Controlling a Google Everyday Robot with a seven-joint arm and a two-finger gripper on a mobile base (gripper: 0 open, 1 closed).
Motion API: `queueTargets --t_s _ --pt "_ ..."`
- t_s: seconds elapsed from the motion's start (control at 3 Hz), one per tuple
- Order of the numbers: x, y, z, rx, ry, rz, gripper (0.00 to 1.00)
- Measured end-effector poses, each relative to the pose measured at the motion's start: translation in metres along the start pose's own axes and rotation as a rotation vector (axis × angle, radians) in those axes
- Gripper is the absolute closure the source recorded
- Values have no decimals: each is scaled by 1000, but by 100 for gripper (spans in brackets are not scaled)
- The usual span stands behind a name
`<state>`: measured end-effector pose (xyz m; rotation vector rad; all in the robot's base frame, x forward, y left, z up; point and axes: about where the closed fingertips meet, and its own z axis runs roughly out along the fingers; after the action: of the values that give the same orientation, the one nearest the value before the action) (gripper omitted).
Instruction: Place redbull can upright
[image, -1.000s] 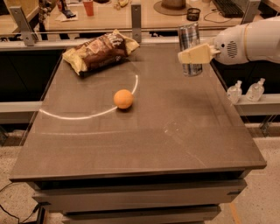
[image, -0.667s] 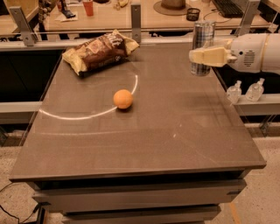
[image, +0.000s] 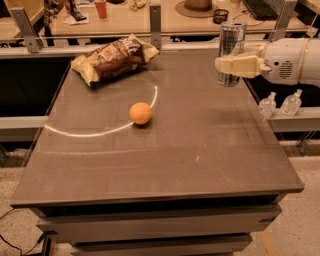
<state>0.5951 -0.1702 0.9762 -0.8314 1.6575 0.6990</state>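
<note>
The redbull can (image: 231, 37) is a slim silver can, upright near the table's back right edge. Its base is at or above the tabletop; I cannot tell if it touches. My gripper (image: 226, 65) reaches in from the right on a white arm (image: 290, 62), and its pale fingers (image: 242, 65) are closed across the can's lower half. The lower middle of the can is hidden behind the fingers.
An orange (image: 140, 113) lies mid-table. A brown chip bag (image: 112, 59) lies at the back left. The dark table (image: 200, 150) has its right edge close to the can. Two small bottles (image: 280, 104) stand on a ledge to the right, and a cluttered desk stands behind.
My gripper carried the can to the right along the table's back edge. The orange and the chip bag have not moved.
</note>
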Motion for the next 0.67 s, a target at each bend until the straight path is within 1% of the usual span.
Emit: queueTargets --t_s 0.33,0.67 --pt "15 9 2 -17 23 12 100" --pt "40 24 -1 -97 -22 28 100"
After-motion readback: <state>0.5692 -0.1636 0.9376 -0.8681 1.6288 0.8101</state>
